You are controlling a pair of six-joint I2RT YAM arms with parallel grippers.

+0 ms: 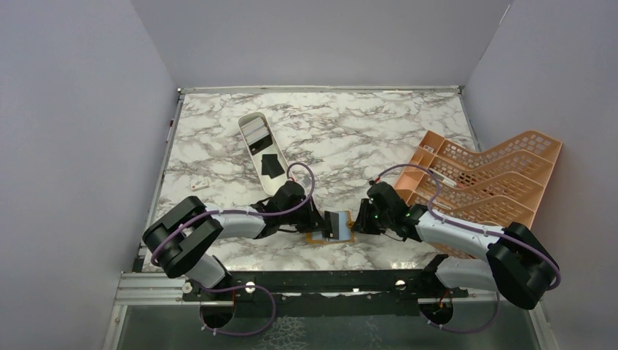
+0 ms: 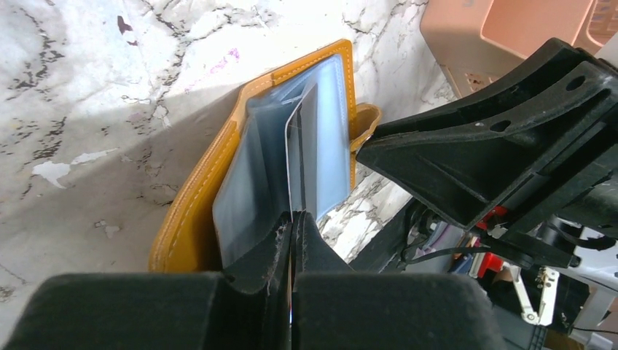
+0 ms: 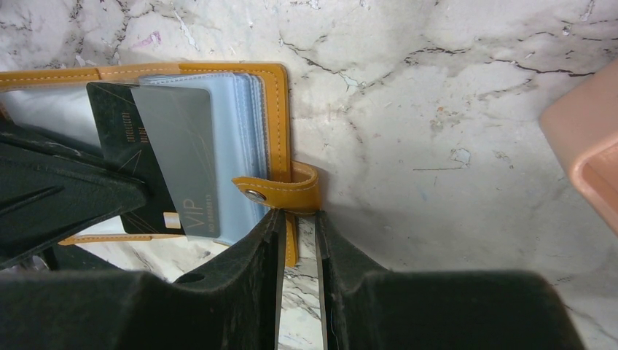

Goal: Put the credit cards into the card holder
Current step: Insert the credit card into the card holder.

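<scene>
Inspecting the near middle of the marble table (image 1: 379, 138), I find the card holder (image 3: 279, 102) lying open and flat, directly between my two grippers. Its clear inner sleeves face up.

Left gripper (image 2: 293, 219): jaws drawn almost fully together, pinching a thin two-tone card (image 3: 178, 146) by one short end. In the left wrist view the card is seen edge-on, raised at an angle over the sleeves. Its far end is at the holder's top edge. The card's face is part black, part grey.

Right gripper (image 3: 299, 219): jaws narrowed to a slim gap and closed on the holder's stitched orange edge, just below the snap strap (image 3: 280, 191). The strap sticks out sideways past that edge, snap side up.

The two grippers are close, with only the holder's width between them.

Other cards: a grey-silver stack (image 1: 255, 131) and a black card in tray (image 1: 271, 166) lie in the white oval tray (image 1: 243, 125), which sits well beyond my left arm.

The orange lattice rack (image 1: 495, 175) stands at the right side of the table, beside my right arm.
</scene>
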